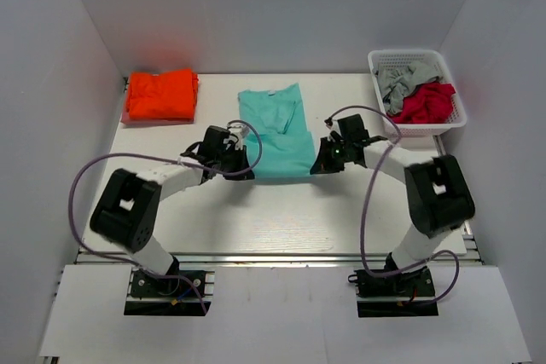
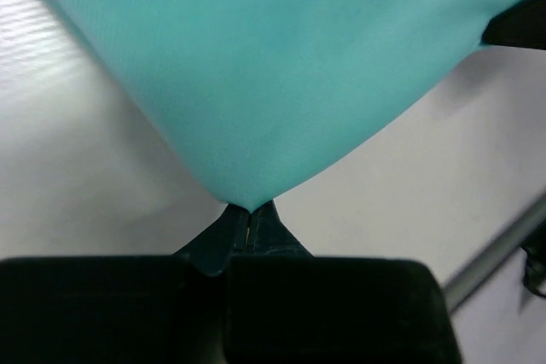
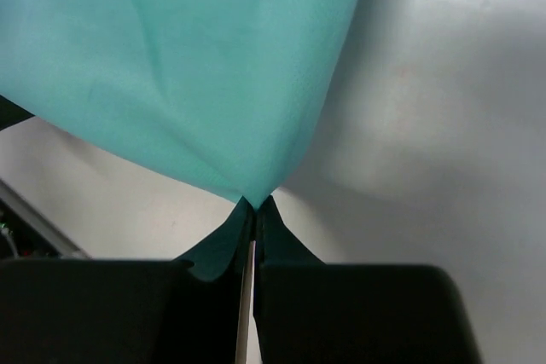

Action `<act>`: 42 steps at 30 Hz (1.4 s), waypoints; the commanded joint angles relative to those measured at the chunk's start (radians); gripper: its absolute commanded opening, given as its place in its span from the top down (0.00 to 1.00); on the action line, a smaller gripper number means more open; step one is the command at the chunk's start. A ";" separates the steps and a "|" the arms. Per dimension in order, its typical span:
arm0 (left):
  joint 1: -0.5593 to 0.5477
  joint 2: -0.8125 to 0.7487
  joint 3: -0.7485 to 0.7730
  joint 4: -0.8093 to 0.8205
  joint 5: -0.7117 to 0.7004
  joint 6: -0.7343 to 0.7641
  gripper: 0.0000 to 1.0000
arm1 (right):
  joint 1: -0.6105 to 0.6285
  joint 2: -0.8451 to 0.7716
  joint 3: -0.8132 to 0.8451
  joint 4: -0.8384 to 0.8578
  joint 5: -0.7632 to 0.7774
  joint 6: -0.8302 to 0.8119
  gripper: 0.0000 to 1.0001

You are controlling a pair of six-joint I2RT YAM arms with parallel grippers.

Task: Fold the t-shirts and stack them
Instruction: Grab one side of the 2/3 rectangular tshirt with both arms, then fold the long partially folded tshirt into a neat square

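**Top view.** Two shirts lie on the table (image 1: 273, 210). One teal shirt (image 1: 275, 130) is at centre, partly folded. One orange shirt (image 1: 160, 95) is folded at the far left corner, well apart from it. One white basket (image 1: 408, 54) stands at the far right edge and holds one grey cloth (image 1: 397, 83) and one red cloth (image 1: 424, 104). The left gripper (image 1: 247, 164) is at the teal shirt's near left corner. The right gripper (image 1: 317, 162) is at its near right corner. Open white surface lies between the shirt's near edge and the arm bases.

**Left wrist view.** The fingers of the left gripper (image 2: 249, 210) are closed, pinching one corner of the teal shirt (image 2: 273, 66). The cloth fans out from the tips. Bare table shows on both sides of that corner.

**Right wrist view.** The fingers of the right gripper (image 3: 254, 206) are closed on the other near corner of the teal shirt (image 3: 171, 66). Bare table lies to the right of the cloth's edge.
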 commanded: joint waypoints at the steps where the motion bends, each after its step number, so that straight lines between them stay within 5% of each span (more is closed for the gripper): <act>1: -0.028 -0.173 -0.039 -0.065 0.093 -0.027 1.00 | 0.001 -0.222 -0.071 -0.128 -0.021 -0.028 1.00; 7: -0.062 -0.419 -0.017 -0.244 0.186 -0.045 1.00 | -0.002 -0.374 -0.014 -0.399 -0.070 -0.096 1.00; 13: -0.071 -0.470 0.078 -0.364 0.148 -0.054 1.00 | -0.011 -0.365 0.128 -0.512 -0.211 -0.126 1.00; 24: -0.035 -0.401 0.181 -0.401 -0.153 -0.160 1.00 | -0.063 -0.182 0.331 -0.443 -0.337 -0.090 1.00; 42: 0.074 -0.137 0.336 -0.252 -0.310 -0.194 1.00 | -0.137 0.254 0.739 -0.430 -0.447 -0.082 1.00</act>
